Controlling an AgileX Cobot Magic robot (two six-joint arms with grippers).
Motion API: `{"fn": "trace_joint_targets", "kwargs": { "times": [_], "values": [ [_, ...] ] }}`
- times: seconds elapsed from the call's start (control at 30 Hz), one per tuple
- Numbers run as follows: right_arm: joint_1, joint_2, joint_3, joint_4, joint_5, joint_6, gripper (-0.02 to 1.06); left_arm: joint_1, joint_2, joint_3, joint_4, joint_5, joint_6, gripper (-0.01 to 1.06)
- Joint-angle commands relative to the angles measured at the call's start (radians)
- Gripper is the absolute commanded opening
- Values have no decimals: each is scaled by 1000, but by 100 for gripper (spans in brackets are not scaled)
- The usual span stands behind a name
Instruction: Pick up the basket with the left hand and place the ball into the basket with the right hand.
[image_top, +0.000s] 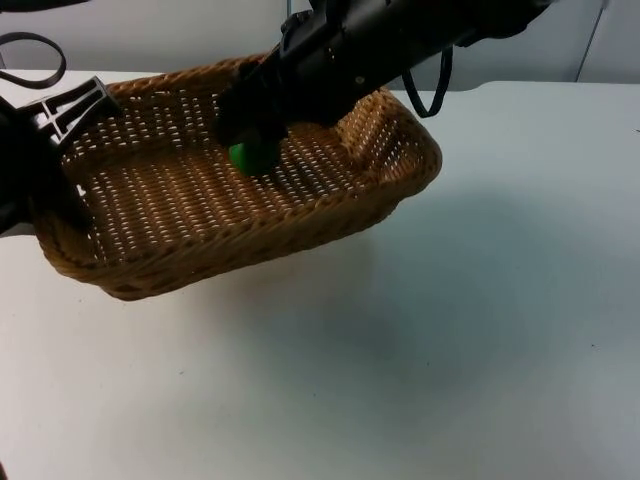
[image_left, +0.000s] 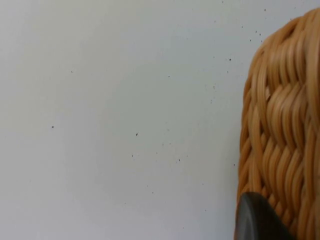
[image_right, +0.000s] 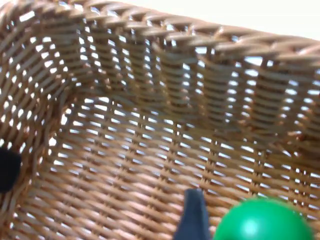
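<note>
The brown wicker basket (image_top: 300, 215) hangs tilted above the white table, casting a shadow under it. My left gripper (image_top: 52, 140) is shut on its left rim; in the left wrist view the woven rim (image_left: 280, 125) lies against a black fingertip (image_left: 257, 220). The right arm reaches down from the upper right into the basket. Its gripper (image_top: 254, 142) is half open around the green ball (image_top: 250, 158), just above the basket floor. In the right wrist view the ball (image_right: 262, 222) sits beside a fingertip (image_right: 192, 215), with the basket's wall (image_right: 175, 70) beyond.
White table top (image_top: 450, 350) spreads in front of and to the right of the basket. The grey partition wall (image_top: 150, 35) closes off the back.
</note>
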Motion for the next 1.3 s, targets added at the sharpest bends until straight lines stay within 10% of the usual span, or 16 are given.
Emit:
{"fn": "trace_joint_targets", "kwargs": {
  "times": [0.0,0.47,0.67,1.07,1.27],
  "values": [
    [3,-1,-6,44,-12,-8,68,-5,-11,-6,-15,-24,-4,0],
    [-45,-190,-18,8,-20,9,62,-5,-11,-6,-15,-24,-4,0],
    [-114,-325,-18,-12,118,62,1,-5,-11,-6,-15,-24,-4,0],
    [-150,-367,-16,-465,278,419,0,-5,-11,-6,-15,-24,-4,0],
    [-150,-367,-16,-488,301,439,0,-5,-11,-6,-15,-24,-4,0]
  ]
}}
